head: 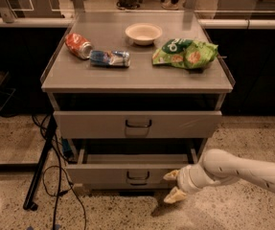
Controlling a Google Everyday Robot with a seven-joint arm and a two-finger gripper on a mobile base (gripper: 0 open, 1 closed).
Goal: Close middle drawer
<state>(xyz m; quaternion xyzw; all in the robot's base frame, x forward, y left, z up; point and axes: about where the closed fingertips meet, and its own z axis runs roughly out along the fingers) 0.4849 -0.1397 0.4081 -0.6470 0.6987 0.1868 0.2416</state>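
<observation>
The middle drawer (113, 173) is a shallow grey metal drawer with a small dark U-shaped handle (138, 177). It stands a short way out of the cabinet, with a strip of its inside showing. My gripper (173, 186) is at the right end of the drawer's front panel, low near the floor. Its two pale fingers are spread apart and hold nothing. The upper fingertip (170, 175) lies against the front panel. The lower fingertip (175, 195) hangs below it.
Above is a taller-fronted drawer (137, 124), slightly out. The cabinet top (137, 75) holds a red can (78, 45), a blue can (110, 58), a white bowl (143, 33) and a green chip bag (186, 53). Black cables and a stand leg (41, 169) lie left on the speckled floor.
</observation>
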